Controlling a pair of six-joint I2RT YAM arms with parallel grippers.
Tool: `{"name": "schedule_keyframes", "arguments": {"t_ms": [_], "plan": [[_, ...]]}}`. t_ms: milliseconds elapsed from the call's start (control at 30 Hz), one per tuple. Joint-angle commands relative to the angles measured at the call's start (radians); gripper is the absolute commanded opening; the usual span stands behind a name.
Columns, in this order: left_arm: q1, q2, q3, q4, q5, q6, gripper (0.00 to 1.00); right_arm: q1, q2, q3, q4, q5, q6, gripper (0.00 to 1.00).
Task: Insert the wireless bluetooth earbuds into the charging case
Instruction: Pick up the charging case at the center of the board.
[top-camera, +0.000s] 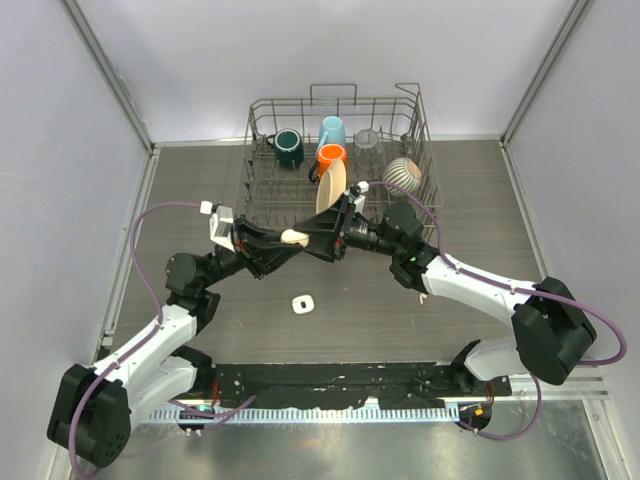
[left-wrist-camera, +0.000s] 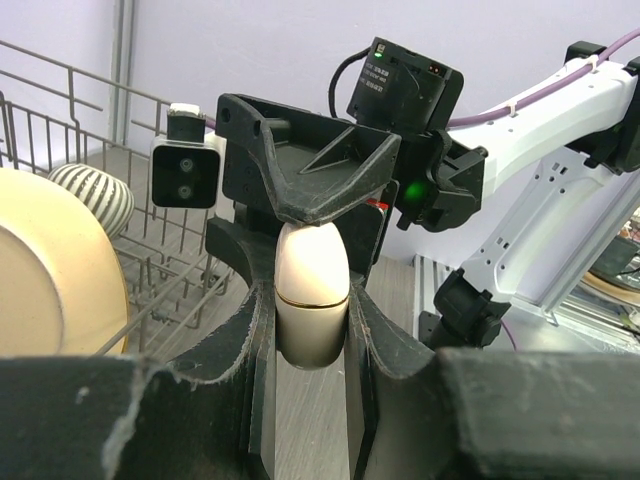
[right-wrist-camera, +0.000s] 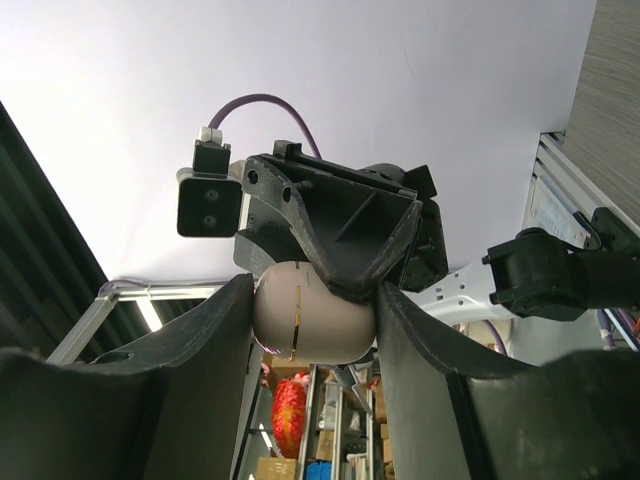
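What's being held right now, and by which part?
The cream egg-shaped charging case, closed, is held by both grippers. The left gripper clamps the sides of one end, and the right gripper clamps the opposite end.

Left claw (left-wrist-camera: 312, 340), right claw (right-wrist-camera: 312, 330) — both clamped

White arms (top-camera: 470, 288), black joints and jaws, purple cables (top-camera: 134, 245) (one green light (left-wrist-camera: 412, 190) glowing).

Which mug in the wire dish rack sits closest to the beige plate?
The orange mug, directly behind the plate; the dark green mug and light blue mug stand farther off.
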Motion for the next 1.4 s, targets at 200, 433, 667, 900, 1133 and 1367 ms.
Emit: {"name": "schedule_keyframes", "arguments": {"t_ms": [200, 433, 667, 900, 1133, 1367], "plan": [[0.006, 0.023, -0.001, 0.127, -0.048, -0.047, 0.27, 0.009, 0.002, 0.002, 0.101, -0.005, 0.012, 0.01], [0.006, 0.031, -0.007, 0.163, -0.077, -0.064, 0.29, 0.017, 0.007, -0.012, 0.103, 0.011, 0.018, 0.01], [0.005, 0.038, -0.011, 0.190, -0.084, -0.082, 0.27, 0.027, 0.013, -0.013, 0.101, 0.023, 0.023, 0.01], [-0.003, 0.045, -0.025, 0.224, -0.106, -0.087, 0.00, 0.035, 0.010, -0.016, 0.100, 0.026, -0.028, 0.10], [-0.009, 0.060, -0.143, 0.532, -0.092, -0.035, 0.00, 0.009, -0.094, 0.073, -0.199, 0.053, -0.334, 0.67], [-0.009, 0.005, -0.209, 0.549, -0.136, -0.016, 0.00, -0.029, -0.200, 0.201, -0.492, 0.098, -0.652, 0.71]]}}
